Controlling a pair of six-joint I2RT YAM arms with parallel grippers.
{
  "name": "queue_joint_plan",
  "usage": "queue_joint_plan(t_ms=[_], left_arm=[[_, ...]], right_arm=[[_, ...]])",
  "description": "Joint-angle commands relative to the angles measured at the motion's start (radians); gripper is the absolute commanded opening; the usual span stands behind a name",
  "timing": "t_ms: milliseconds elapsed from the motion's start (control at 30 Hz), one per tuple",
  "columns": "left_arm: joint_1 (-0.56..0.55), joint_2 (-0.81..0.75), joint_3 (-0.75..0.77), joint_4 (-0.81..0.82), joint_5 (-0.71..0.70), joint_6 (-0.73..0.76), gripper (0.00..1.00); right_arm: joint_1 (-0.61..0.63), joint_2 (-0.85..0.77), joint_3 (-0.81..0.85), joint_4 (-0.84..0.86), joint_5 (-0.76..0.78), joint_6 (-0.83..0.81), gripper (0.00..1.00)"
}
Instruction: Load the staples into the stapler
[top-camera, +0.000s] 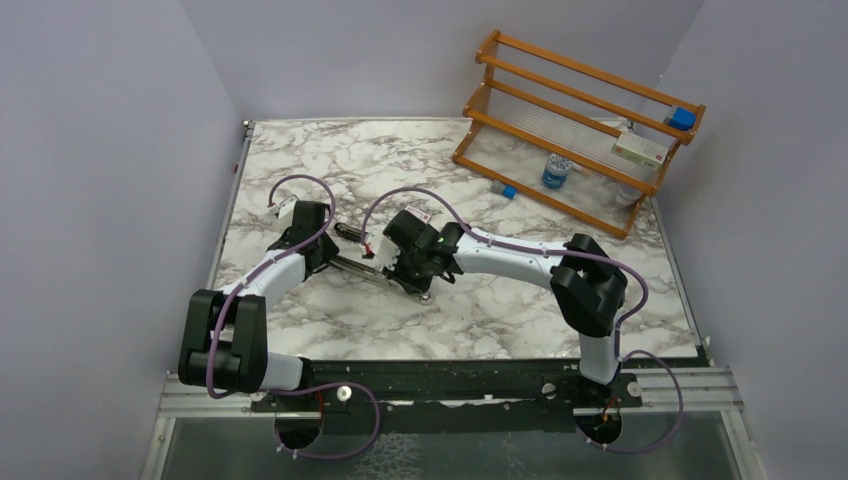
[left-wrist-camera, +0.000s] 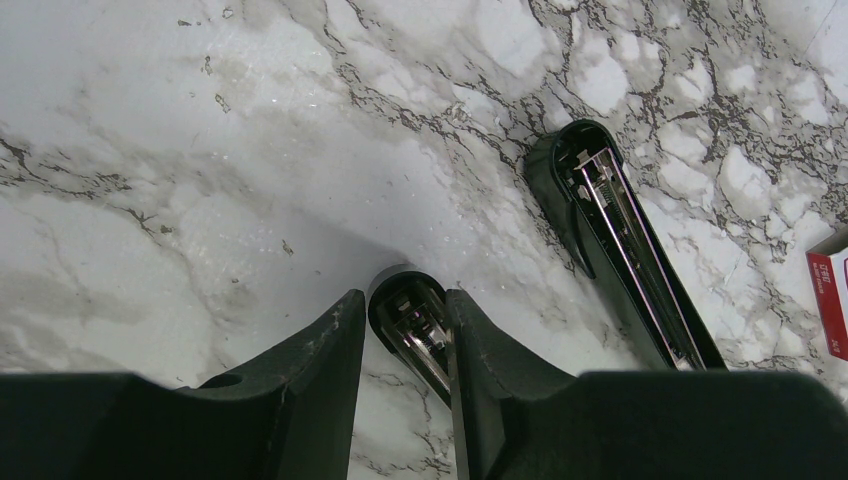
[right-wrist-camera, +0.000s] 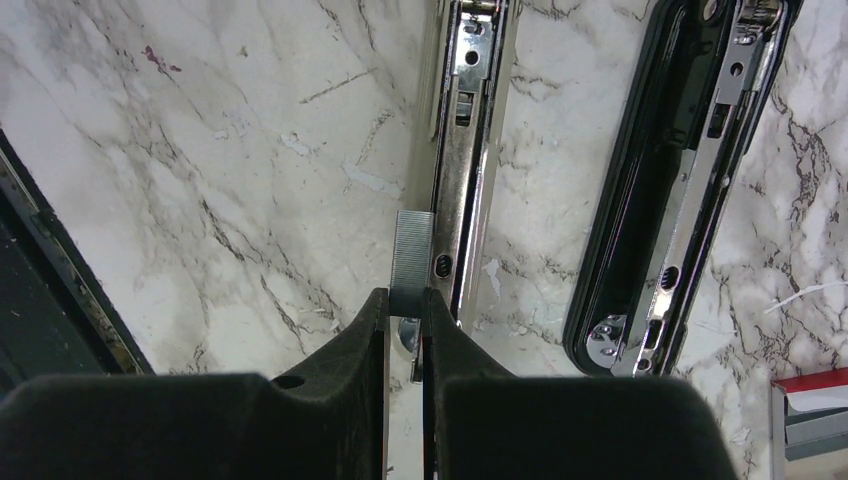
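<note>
The black stapler lies opened flat on the marble table. In the left wrist view its rounded end (left-wrist-camera: 408, 318) sits between my left gripper's (left-wrist-camera: 404, 298) fingers, which are closing on it. A second stapler (left-wrist-camera: 622, 250) lies to the right with its silver insides showing. My right gripper (right-wrist-camera: 404, 296) is shut on a grey strip of staples (right-wrist-camera: 412, 255), held against the left side of the silver channel (right-wrist-camera: 462, 150). The second stapler lies to the right of the channel. A corner of the red staples box (right-wrist-camera: 812, 398) shows at the lower right, and the same box (left-wrist-camera: 830, 303) also shows in the left wrist view. From above, both grippers (top-camera: 325, 250) (top-camera: 388, 258) meet over the stapler (top-camera: 352, 238).
A wooden rack (top-camera: 575, 125) stands at the back right with a small bottle (top-camera: 556, 170), a blue cube (top-camera: 682, 118) and a white carton (top-camera: 640, 150). Another blue cube (top-camera: 509, 191) lies on the table by the rack. Purple walls close in the table on three sides.
</note>
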Motion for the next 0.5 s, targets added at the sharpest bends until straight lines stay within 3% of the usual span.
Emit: queue_joint_plan(t_ms=[0,267,467], left_arm=[[0.008,-0.015,-0.019,-0.039,-0.025,0.021,0.38],[0.009,-0.013,-0.015,-0.039,-0.023,0.021,0.38],[0.008,-0.011,-0.014,-0.038,-0.02,0.021,0.38]], right_arm=[[0.008,-0.029,0.003,0.058,0.03,0.05,0.01],[0.006,-0.051,-0.008,0.084,0.132,0.06,0.01],[0.007,-0.022,0.006,0.049,0.111,0.039,0.01]])
